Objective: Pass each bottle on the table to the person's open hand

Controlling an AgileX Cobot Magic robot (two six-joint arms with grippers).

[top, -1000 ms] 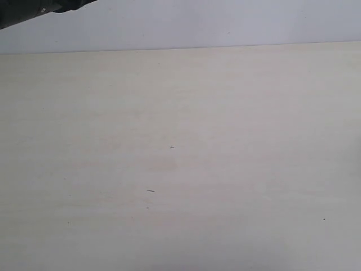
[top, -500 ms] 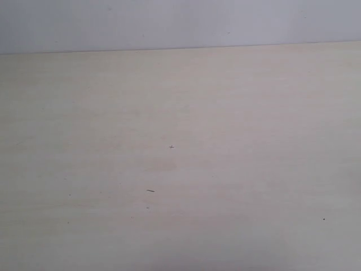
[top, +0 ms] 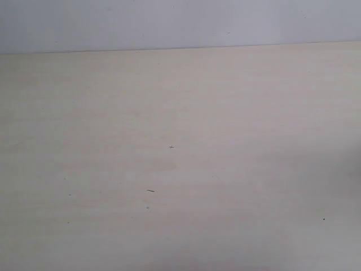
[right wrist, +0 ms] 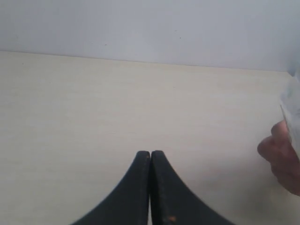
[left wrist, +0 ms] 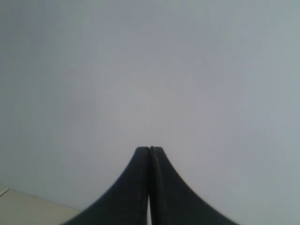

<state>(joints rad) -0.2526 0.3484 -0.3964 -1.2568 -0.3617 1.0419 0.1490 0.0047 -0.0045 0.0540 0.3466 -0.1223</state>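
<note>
Black and finely ridged on their inner faces, our left jaws are pressed tip to tip with nothing between them. They point at a plain grey-white wall [left wrist: 150, 70], and only a corner of the pale beige bench [left wrist: 28, 208] shows beneath them. Our right jaws are clenched the same way, flat against each other and grasping nothing. They face across the bench towards its far edge, where it meets the wall. Off to one side of the right jaws, well apart from them, we see part of a person's hand [right wrist: 280, 158] with its fingers curled, cut off by the edge of the picture. Touching the hand is a pale, translucent shape [right wrist: 292, 110]. It may be one of the bottles, but too little of it shows for us to tell. In the exterior view we see a broad stretch of bench carrying a few tiny dark specks [top: 150, 191], and neither arm shows there.
</note>
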